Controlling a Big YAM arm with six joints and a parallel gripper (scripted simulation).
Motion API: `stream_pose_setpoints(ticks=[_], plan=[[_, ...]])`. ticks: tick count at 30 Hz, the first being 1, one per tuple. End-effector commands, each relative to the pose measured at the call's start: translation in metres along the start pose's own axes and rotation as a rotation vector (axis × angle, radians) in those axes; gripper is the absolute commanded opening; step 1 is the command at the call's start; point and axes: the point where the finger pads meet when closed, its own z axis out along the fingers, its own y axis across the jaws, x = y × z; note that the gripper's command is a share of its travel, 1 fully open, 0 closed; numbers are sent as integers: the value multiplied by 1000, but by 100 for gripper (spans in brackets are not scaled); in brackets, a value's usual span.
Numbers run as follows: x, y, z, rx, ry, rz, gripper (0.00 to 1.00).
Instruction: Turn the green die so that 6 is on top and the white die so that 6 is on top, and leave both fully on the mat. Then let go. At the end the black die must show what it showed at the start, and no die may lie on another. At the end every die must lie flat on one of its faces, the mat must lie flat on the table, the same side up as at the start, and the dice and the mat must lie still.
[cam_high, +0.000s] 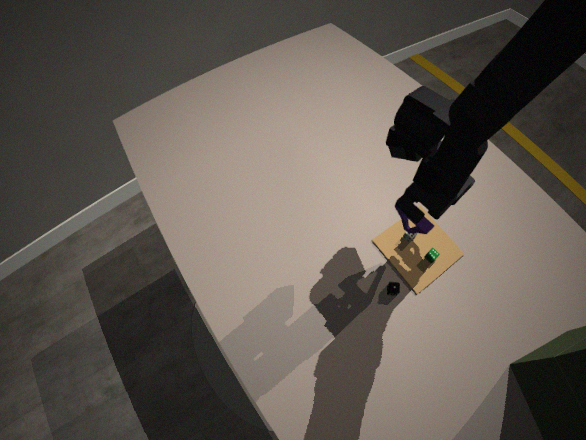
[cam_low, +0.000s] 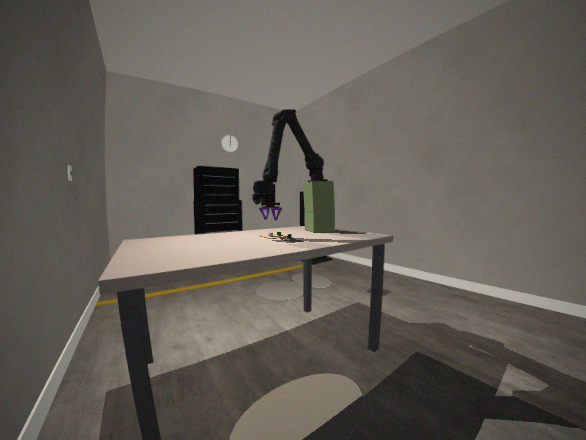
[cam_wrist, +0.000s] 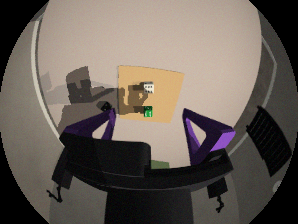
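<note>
A tan mat (cam_high: 417, 255) lies flat on the table near its right side. The green die (cam_high: 433, 255) sits on the mat, with several white pips on its top face. The white die (cam_high: 410, 234) sits on the mat's far part, partly hidden by my fingers in this view. The wrist view shows the white die (cam_wrist: 148, 87) and the green die (cam_wrist: 149, 112) apart on the mat (cam_wrist: 150, 95). The black die (cam_high: 393, 288) lies on the table just off the mat's near edge. My gripper (cam_high: 415, 222) (cam_wrist: 149, 111) hangs well above the mat, wide open and empty.
The arm's green base block (cam_high: 555, 385) stands at the table's right end. The arm's dark shadow falls across the table left of the mat. A black shelf (cam_low: 217, 200) stands by the far wall, away from the table.
</note>
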Motion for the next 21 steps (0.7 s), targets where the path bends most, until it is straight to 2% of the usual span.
stream_pose_setpoints(ticks=[1, 12, 14, 21], plan=[[-4, 7, 2, -3, -3, -8, 100], [-4, 7, 0, -3, -5, -8, 100], [-10, 7, -12, -3, -21, -7, 100], [-6, 7, -36, -3, -19, -6, 100]])
